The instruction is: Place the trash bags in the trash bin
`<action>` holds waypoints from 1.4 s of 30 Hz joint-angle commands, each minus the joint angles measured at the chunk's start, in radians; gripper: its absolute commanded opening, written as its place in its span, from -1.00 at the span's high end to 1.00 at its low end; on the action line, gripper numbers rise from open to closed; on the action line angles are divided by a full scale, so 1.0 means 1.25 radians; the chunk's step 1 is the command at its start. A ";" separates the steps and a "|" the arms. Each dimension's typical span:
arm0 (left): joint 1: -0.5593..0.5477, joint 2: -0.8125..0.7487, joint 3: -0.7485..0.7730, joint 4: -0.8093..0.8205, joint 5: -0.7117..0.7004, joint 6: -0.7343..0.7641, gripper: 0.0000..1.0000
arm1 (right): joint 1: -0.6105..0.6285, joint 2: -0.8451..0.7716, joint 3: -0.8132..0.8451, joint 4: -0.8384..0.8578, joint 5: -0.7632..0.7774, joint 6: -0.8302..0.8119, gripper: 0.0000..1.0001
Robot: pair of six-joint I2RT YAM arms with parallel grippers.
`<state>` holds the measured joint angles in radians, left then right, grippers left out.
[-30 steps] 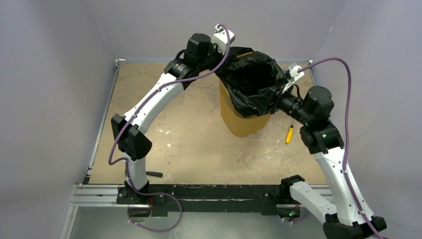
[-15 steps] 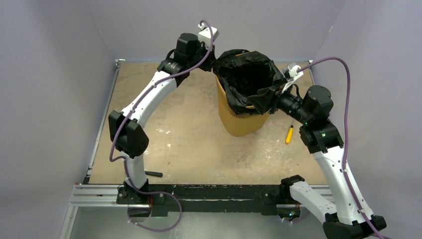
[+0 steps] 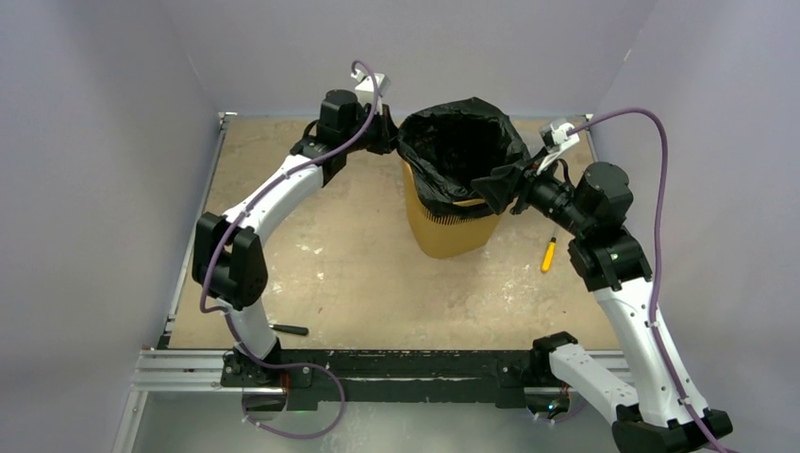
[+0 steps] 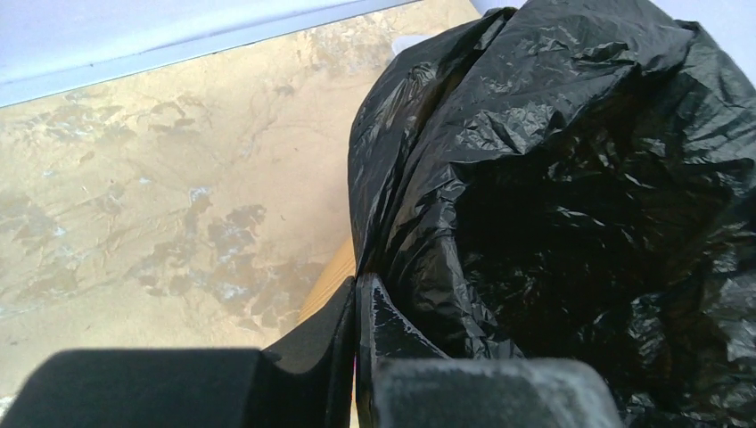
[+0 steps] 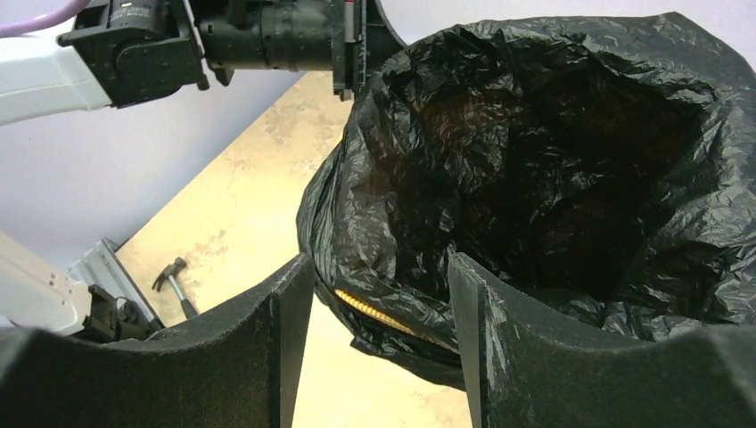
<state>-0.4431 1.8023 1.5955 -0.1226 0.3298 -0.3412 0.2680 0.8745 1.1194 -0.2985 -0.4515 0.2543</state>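
Black glossy plastic bag (image 3: 459, 142) is lining orange-yellow mesh bin (image 3: 448, 231).
Left gripper (image 4: 355, 303) is pinching its rim; right gripper (image 5: 379, 263) is gaping around it.

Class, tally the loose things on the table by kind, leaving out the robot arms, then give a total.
trash bag: 1
trash bin: 1
hand tools: 2 (yellow screwdriver, hammer)
clear plastic container: 1
Total: 5

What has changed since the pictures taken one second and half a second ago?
The left end effector, shut on the edge of the trash bag, moved left and lower in the top view; the trash bin slid left with it. The right end effector stayed at the bin's right rim, open, and the yellow screwdriver did not move.
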 commanded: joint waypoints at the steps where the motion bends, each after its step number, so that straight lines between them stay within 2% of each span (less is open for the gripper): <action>1: 0.007 -0.070 -0.051 0.129 0.037 -0.074 1.00 | -0.001 -0.010 0.008 0.022 -0.032 -0.007 -0.20; 3: 0.007 -0.074 -0.071 0.127 0.032 -0.083 1.00 | 0.000 0.003 0.029 -0.022 -0.041 -0.049 -0.19; 5: 0.007 -0.086 -0.107 0.144 0.036 -0.099 1.00 | 0.000 0.002 0.043 -0.072 -0.100 -0.085 -0.13; 8: 0.007 -0.106 -0.157 0.183 0.031 -0.123 1.00 | 0.000 -0.033 0.015 -0.071 -0.186 -0.075 -0.12; 11: 0.006 -0.112 -0.170 0.183 0.034 -0.129 1.00 | 0.000 -0.077 -0.014 -0.061 -0.155 0.006 -0.14; 15: 0.007 -0.126 -0.188 0.197 0.029 -0.136 1.00 | 0.000 -0.141 -0.096 -0.044 -0.013 0.218 -0.11; 17: 0.007 -0.128 -0.189 0.207 0.039 -0.143 1.00 | -0.001 -0.159 -0.141 -0.026 0.019 0.308 -0.10; 26: 0.007 -0.140 -0.194 0.207 0.062 -0.147 1.00 | 0.000 -0.313 -0.388 0.230 0.106 0.739 -0.06; 29: 0.007 -0.144 -0.196 0.208 0.060 -0.146 1.00 | -0.001 -0.303 -0.414 0.273 0.104 0.820 -0.06; 32: 0.007 -0.143 -0.192 0.206 0.065 -0.145 1.00 | 0.000 -0.269 -0.409 0.283 0.100 0.842 -0.09; 38: 0.006 -0.144 -0.188 0.207 0.071 -0.149 1.00 | 0.000 -0.239 -0.419 0.270 0.114 0.887 -0.07; 42: 0.007 -0.145 -0.186 0.202 0.070 -0.147 1.00 | -0.001 -0.250 -0.416 0.214 0.135 0.889 -0.06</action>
<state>-0.4339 1.6730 1.3590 0.0887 0.3832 -0.5137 0.2676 0.5800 0.5995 -0.0158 -0.3286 1.3243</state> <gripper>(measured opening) 0.003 0.535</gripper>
